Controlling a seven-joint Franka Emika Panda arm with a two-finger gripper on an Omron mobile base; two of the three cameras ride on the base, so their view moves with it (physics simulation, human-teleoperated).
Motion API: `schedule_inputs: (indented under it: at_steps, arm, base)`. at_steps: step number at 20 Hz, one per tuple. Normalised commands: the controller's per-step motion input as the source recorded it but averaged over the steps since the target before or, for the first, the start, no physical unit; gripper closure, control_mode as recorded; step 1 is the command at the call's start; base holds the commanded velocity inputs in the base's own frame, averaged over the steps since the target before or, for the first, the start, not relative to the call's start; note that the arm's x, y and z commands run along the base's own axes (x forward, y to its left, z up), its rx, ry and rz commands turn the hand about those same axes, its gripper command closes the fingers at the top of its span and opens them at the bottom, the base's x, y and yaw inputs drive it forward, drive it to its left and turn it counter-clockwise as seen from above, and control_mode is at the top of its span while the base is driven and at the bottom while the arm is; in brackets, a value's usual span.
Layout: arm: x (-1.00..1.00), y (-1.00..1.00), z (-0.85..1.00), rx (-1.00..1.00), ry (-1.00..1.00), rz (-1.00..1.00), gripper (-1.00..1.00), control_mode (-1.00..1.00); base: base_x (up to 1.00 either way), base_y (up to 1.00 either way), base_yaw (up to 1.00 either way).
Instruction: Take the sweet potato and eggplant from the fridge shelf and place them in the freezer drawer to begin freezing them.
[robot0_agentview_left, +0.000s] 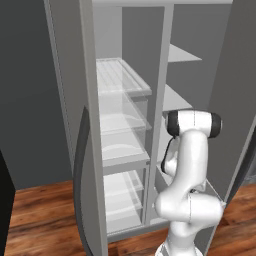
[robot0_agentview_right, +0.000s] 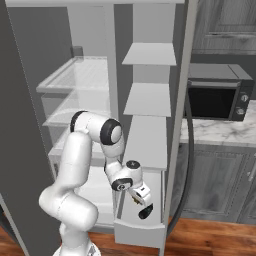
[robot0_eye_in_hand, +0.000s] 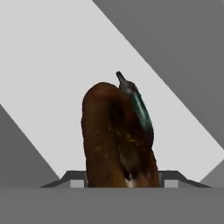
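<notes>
My gripper (robot0_agentview_right: 143, 206) hangs low inside the right compartment, just above the open white freezer drawer (robot0_agentview_right: 139, 231). It is shut on the sweet potato; the eggplant, a small near-black oval, is in the drawer. In the hand view the eggplant (robot0_eye_in_hand: 116, 140) looks dark teal with a dark stem at its top. It lies beyond the fingers of my gripper (robot0_eye_in_hand: 120, 183) on the drawer's pale floor. The ribbed translucent fridge shelf (robot0_agentview_left: 122, 75) (robot0_agentview_right: 80, 72) sits high in the left compartment with nothing visible on it. The sweet potato is held in my gripper.
Both fridge doors stand open, one at the left (robot0_agentview_left: 85, 175) and one edge at the right (robot0_agentview_right: 177, 150). Clear bins (robot0_agentview_left: 125, 112) sit under the shelf. A microwave (robot0_agentview_right: 215, 97) rests on a marble counter (robot0_agentview_right: 225, 132) to the right.
</notes>
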Motion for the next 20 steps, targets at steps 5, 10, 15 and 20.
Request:
schedule_inputs:
  at_steps: [5,10,15,20]
  arm:
    - [0.5,-0.01,-0.44,0.0,0.0,0.0,1.0,-1.0]
    - [0.41,-0.09,-0.3,0.0,0.0,0.0,-1.0,-1.0]
    - [0.0,0.0,0.18,0.0,0.0,-0.02,-1.0,-1.0]
    - [0.0,0.01,0.91,0.0,0.0,-0.03,-1.0,-1.0]
  base:
    - [0.0,0.0,0.0]
    - [0.0,0.0,0.0]
    - [0.0,0.0,0.0]
    - [0.0,0.0,0.0]
